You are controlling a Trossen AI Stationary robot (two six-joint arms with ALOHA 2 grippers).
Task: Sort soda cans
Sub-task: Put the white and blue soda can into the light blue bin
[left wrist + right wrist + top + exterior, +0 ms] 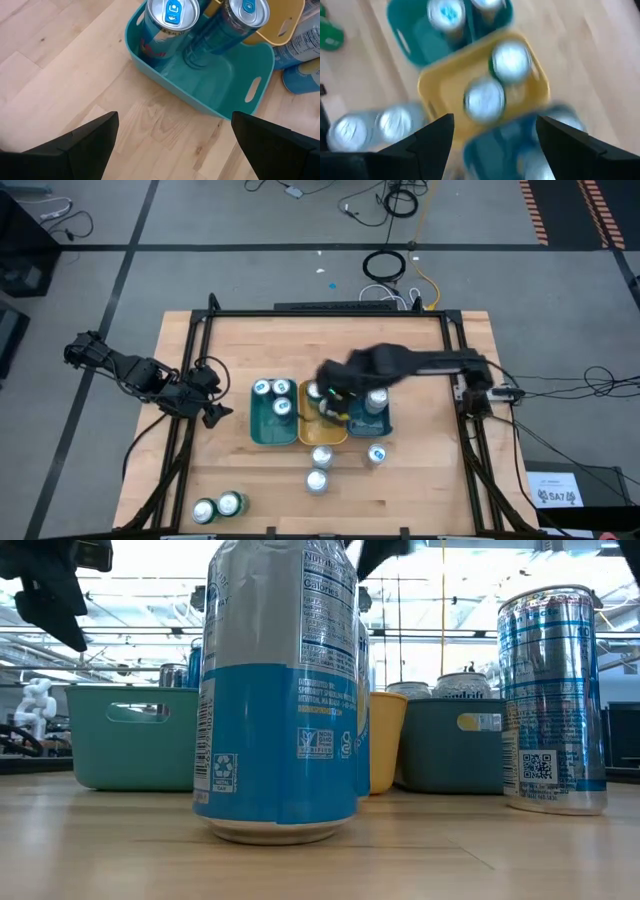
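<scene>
Soda cans (320, 457) stand loose on the tabletop (420, 480) and in the trays (270, 430) — light, slick, easily dented, best gripped mid-wall — while the right hand (492, 132) hovers released over the yellow tray (437, 87), left hand (175, 137) spread, empty.

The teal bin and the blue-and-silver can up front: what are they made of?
The teal rectangular bin looks like moulded plastic: smooth, slightly glossy walls with a cut-out handle slot. The blue-and-silver cylindrical can seems thin metal, with a printed sheen.
</scene>
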